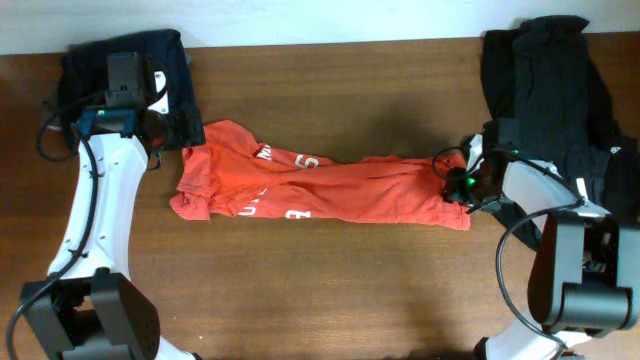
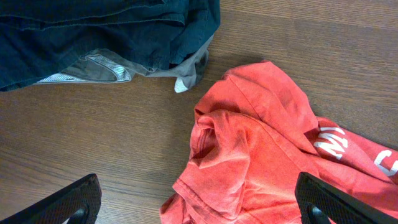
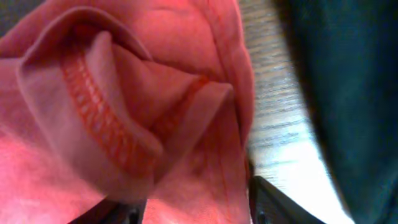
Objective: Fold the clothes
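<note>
The red-orange T-shirt (image 1: 330, 190) lies crumpled and stretched out lengthwise across the middle of the table, with white lettering showing near its left end. My left gripper (image 1: 165, 130) is open and hovers over the shirt's left end; in the left wrist view its fingers (image 2: 199, 208) straddle the edge of the shirt (image 2: 261, 155) without touching it. My right gripper (image 1: 458, 185) is at the shirt's right end. In the right wrist view its fingers (image 3: 193, 208) are closing on a bunched, hemmed fold of the shirt (image 3: 124, 93).
A dark navy folded pile (image 1: 150, 60) lies at the back left corner, close to the left gripper, and shows in the left wrist view (image 2: 93, 31). A black garment (image 1: 550, 90) is heaped at the back right, beside the right arm (image 3: 354, 93). The table is brown wood (image 1: 330, 290).
</note>
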You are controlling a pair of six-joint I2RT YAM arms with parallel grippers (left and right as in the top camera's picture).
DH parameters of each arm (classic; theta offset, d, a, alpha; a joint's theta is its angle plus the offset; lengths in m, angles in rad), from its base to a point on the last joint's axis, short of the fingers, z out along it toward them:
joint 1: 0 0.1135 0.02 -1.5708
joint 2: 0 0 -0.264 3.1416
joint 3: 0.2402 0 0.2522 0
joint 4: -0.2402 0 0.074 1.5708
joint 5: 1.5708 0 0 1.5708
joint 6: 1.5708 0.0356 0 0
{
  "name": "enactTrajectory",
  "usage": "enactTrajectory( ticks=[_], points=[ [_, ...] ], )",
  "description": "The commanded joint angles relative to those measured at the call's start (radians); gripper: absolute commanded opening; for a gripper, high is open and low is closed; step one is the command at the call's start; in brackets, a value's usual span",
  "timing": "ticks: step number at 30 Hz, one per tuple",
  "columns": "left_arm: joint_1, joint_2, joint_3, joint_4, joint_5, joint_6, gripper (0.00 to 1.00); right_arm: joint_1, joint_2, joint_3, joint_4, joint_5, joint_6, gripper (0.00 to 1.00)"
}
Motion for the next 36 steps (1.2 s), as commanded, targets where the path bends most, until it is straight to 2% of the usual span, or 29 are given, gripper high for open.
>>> enactTrajectory(
  ticks=[1, 2, 7, 9, 14, 20, 26, 31, 36],
  points=[
    [0.001, -0.002, 0.015, 0.002, 0.010, 0.020, 0.99, 0.001, 0.042, -0.011, 0.008, -0.029, 0.034, 0.55],
    [0.001, -0.001, 0.015, 0.002, 0.011, 0.020, 0.99, 0.001, 0.051, -0.011, 0.008, -0.028, 0.038, 0.53],
    [0.001, -0.001, 0.015, 0.002, 0.010, 0.020, 0.99, -0.006, 0.061, -0.009, 0.006, -0.027, 0.038, 0.26],
    [0.001, -0.001, 0.015, 0.001, 0.010, 0.020, 0.99, -0.022, 0.055, 0.002, -0.006, -0.032, 0.039, 0.24],
    [0.001, 0.001, 0.015, -0.009, 0.007, 0.020, 0.99, -0.122, 0.036, 0.132, -0.181, -0.072, 0.008, 0.19],
    [0.001, 0.013, 0.015, -0.014, 0.006, 0.020, 0.99, -0.199, 0.035, 0.296, -0.348, -0.113, -0.063, 0.19],
    [0.001, 0.028, 0.015, -0.023, 0.003, 0.020, 0.99, -0.230, 0.035, 0.389, -0.421, -0.157, -0.113, 0.20],
    [0.001, 0.034, 0.015, -0.023, 0.003, 0.020, 0.99, -0.211, 0.036, 0.381, -0.439, -0.225, -0.137, 0.36],
    [0.001, 0.034, 0.015, -0.023, 0.003, 0.020, 0.99, -0.169, 0.037, 0.336, -0.441, -0.264, -0.158, 0.41]
  ],
)
